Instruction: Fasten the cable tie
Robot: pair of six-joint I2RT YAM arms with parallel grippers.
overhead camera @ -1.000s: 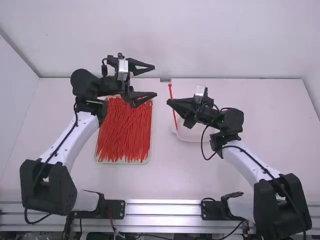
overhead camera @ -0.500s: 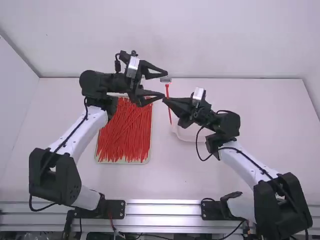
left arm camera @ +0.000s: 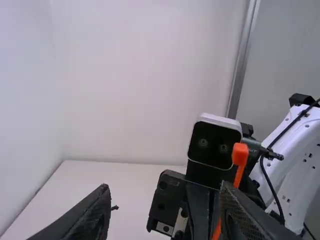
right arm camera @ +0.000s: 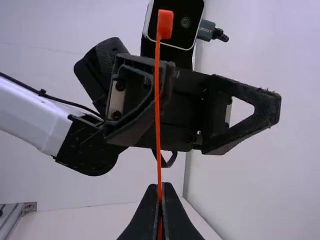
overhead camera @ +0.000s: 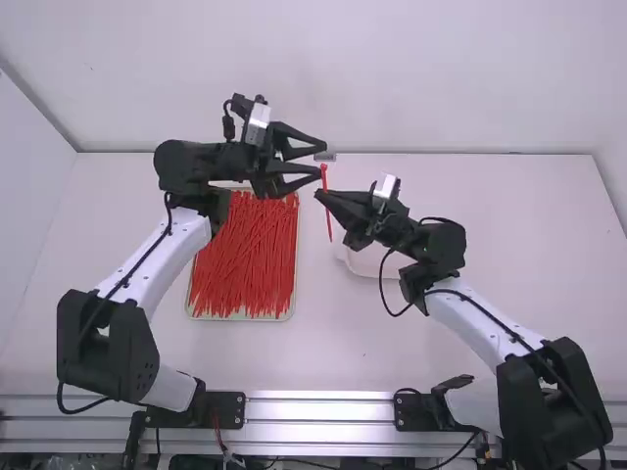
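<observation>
The cable tie point(overhead camera: 326, 208) is a thin, straight strip of orange-red plastic with a small square head at its upper end. It stands almost upright in the air above the bench point(overhead camera: 509, 211), between the two arms. The right tool point(overhead camera: 319, 196) has its fingers pressed together on the upper part of the strip – in the right wrist view the tie point(right arm camera: 159, 115) rises straight out of the closed fingertips point(right arm camera: 150, 205). The left tool point(overhead camera: 316, 161) is about half open, and the head of the tie is just at the tip of one finger; I cannot tell if they touch. In the left wrist view the head point(left arm camera: 240, 153) shows just beside one finger point(left arm camera: 245, 215). Below the left arm a tray point(overhead camera: 240, 317) lies on the bench with a heap of red ties point(overhead camera: 245, 255) – and near the right arm stands a clear dish point(overhead camera: 367, 266)
</observation>
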